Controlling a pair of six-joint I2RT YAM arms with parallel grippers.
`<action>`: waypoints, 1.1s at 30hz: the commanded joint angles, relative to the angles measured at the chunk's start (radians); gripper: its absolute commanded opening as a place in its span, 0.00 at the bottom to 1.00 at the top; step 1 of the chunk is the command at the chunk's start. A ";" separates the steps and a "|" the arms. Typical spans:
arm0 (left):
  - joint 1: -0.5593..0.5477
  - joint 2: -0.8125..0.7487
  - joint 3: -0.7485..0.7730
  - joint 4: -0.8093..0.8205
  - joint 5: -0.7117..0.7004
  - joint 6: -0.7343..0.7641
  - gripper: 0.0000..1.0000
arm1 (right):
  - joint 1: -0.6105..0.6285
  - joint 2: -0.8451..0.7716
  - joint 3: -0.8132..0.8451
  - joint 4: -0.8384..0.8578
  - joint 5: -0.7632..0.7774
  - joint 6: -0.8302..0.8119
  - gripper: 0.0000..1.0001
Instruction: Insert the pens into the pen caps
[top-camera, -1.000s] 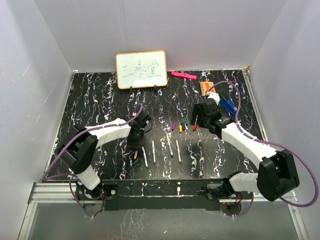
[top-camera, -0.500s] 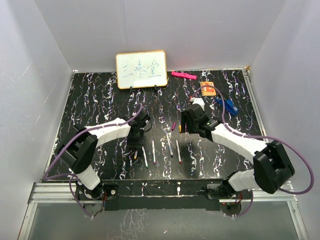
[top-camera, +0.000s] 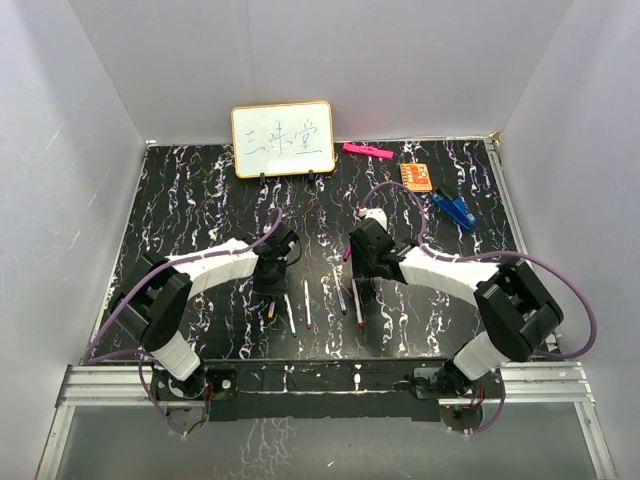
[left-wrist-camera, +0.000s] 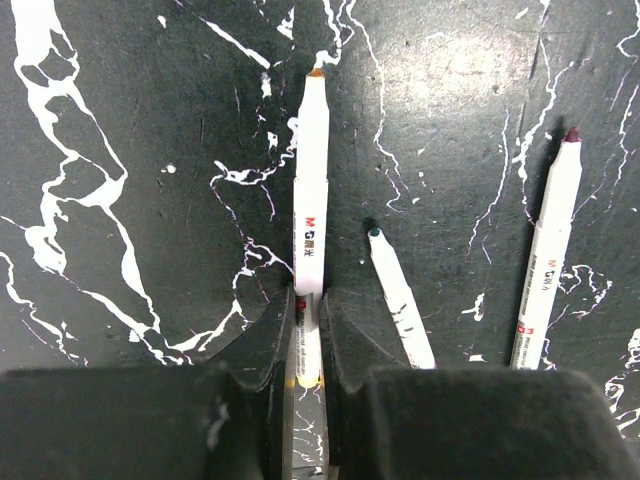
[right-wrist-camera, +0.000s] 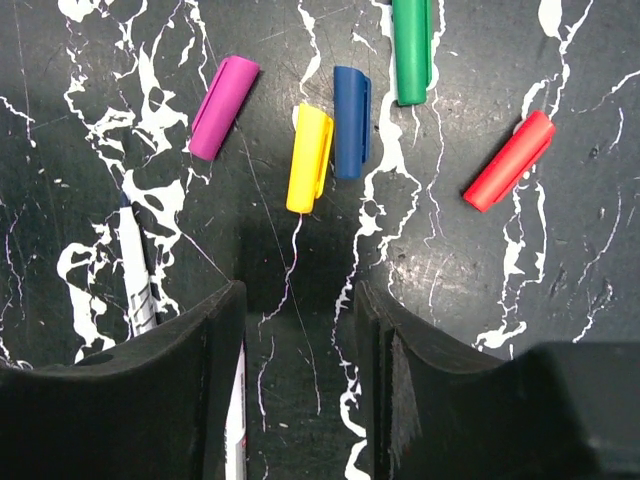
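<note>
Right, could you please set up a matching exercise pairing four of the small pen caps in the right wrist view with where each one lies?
Things:
1. purple plastic pen cap
2. yellow plastic pen cap
3. green plastic pen cap
4. red plastic pen cap

Places, in the right wrist view:
A. rightmost of the caps
B. cut off by the top edge
C. leftmost of the caps
D. between the purple cap and the blue plastic pen cap

Pairs: 1-C; 2-D; 3-B; 4-A

1 overhead, 2 close downward wrist views
</note>
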 joint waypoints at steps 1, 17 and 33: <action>-0.001 0.132 -0.147 0.081 0.009 0.000 0.00 | 0.007 0.029 0.057 0.063 0.015 0.006 0.44; -0.001 0.117 -0.138 0.072 0.011 0.022 0.00 | 0.011 0.136 0.098 0.071 0.046 0.001 0.40; -0.001 0.106 -0.147 0.058 -0.009 0.027 0.00 | 0.011 0.213 0.135 0.078 0.100 0.000 0.40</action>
